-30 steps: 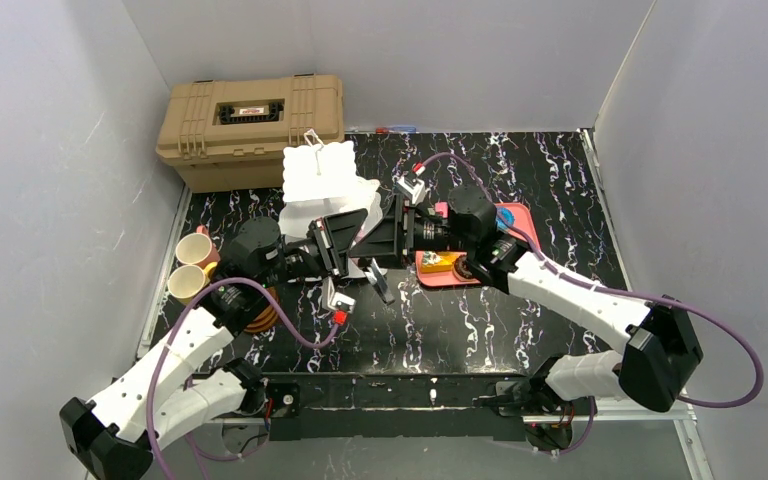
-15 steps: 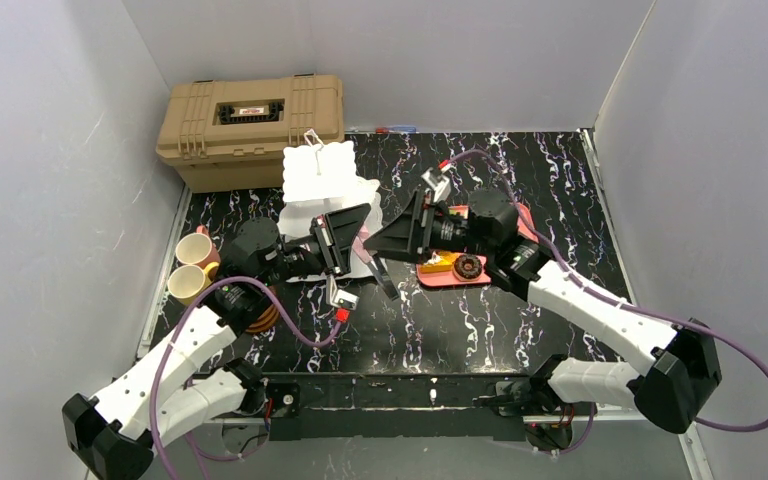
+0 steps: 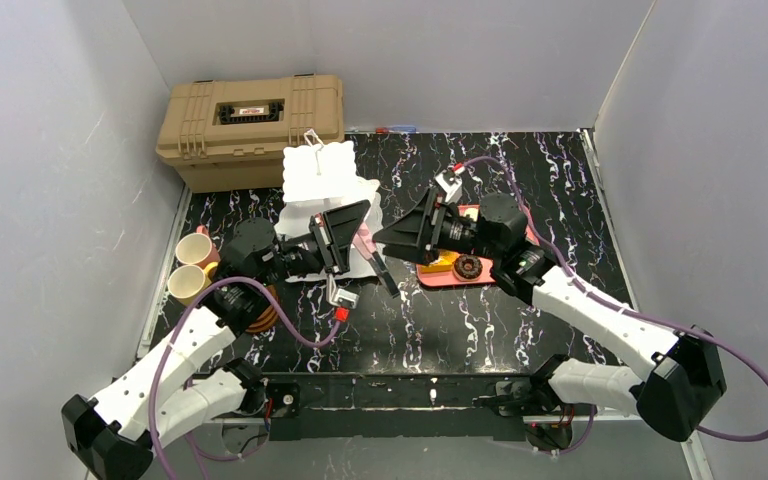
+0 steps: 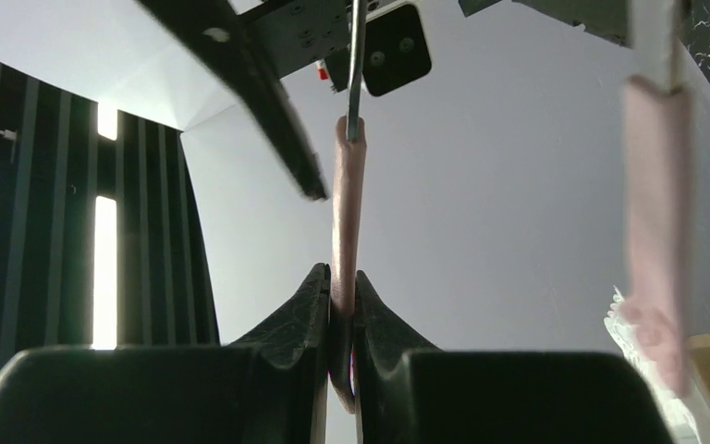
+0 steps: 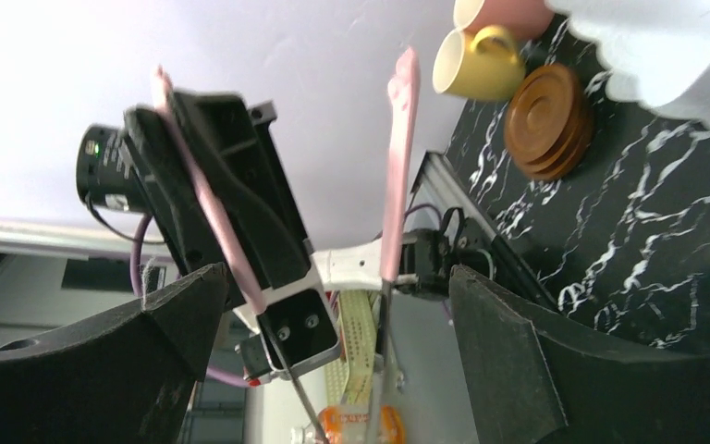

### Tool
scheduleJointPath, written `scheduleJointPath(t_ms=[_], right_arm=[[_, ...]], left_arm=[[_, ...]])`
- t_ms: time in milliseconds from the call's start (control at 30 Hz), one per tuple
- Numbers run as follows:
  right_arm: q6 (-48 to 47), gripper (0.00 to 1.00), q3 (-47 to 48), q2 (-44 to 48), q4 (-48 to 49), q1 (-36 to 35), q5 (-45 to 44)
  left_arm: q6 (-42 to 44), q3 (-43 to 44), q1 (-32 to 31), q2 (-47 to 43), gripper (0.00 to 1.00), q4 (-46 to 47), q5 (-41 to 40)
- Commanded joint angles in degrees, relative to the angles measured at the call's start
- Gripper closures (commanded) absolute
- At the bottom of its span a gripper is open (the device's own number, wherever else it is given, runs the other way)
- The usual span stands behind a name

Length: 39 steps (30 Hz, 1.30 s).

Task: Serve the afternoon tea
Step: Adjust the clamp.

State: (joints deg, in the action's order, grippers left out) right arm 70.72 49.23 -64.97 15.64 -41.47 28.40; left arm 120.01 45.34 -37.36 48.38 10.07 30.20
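Observation:
My left gripper (image 3: 358, 240) is shut on one pink arm of a pair of pink-handled metal tongs (image 3: 367, 247), held above the table just in front of the white tiered stand (image 3: 318, 172). In the left wrist view the fingers (image 4: 312, 305) pinch that arm (image 4: 346, 213), and the tongs' other arm (image 4: 656, 203) hangs free at the right. My right gripper (image 3: 388, 236) is open and empty, facing the tongs (image 5: 397, 157) from the right. A pink cup (image 3: 196, 249), a yellow cup (image 3: 188, 283) and stacked brown saucers (image 3: 263, 318) sit at the left.
A tan ribbed case (image 3: 250, 125) stands at the back left behind the stand. A pink-red tray (image 3: 508, 215) under my right arm holds a chocolate doughnut (image 3: 468, 266) and an orange pastry (image 3: 438, 262). Grey walls close in both sides.
My right gripper has drawn back slightly to the right, still close to the left gripper and the tongs, and partly over the tray. The left gripper has kept hold of the tongs and barely moved.

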Motion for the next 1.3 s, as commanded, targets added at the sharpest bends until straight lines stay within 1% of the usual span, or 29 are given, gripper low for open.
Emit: scheduleJointPath(t_ms=[0,67,200,400,533,700,833,1133,1267], right_arm=[[1.4,0.02,0.3,-0.2,5.8,-3.8,-1.2],[3.0,0.02,-1.2,-0.2,8.1,-3.9,-2.0],[8.1,0.02,-4.4,-1.2,18.0,-5.1,-3.7],[9.8,0.02,-5.3,-5.3,24.8,-9.7,-6.9],[11.9,0.02,-4.6,-7.8,29.6,-10.6,-7.7],[11.3,0.02,-3.0,-7.9,29.9,-10.6,-10.1],[11.4,0.09,-4.0,-7.2,30.9,-10.6,-12.4],[11.2,0.17,-2.8,-7.9,31.9,-10.6,-12.3],[11.4,0.23,-2.7,-8.1,32.9,-10.6,-11.9]], left_arm=[[2.5,1.3,-0.2,0.8,1.0,2.2,0.9],[2.6,1.5,-0.3,1.2,1.0,2.6,1.0],[2.8,1.4,-0.2,1.4,1.0,2.8,0.9],[2.5,1.9,-0.2,1.8,1.0,3.2,0.0],[2.7,2.0,-0.2,1.7,1.0,3.3,0.3],[2.9,1.6,-0.2,1.3,1.0,3.3,-0.1],[3.1,1.1,-0.2,1.1,1.0,3.3,0.0],[3.4,0.0,-0.3,0.5,1.0,3.3,1.7],[3.7,-0.6,-0.2,0.2,1.0,3.2,2.4]])
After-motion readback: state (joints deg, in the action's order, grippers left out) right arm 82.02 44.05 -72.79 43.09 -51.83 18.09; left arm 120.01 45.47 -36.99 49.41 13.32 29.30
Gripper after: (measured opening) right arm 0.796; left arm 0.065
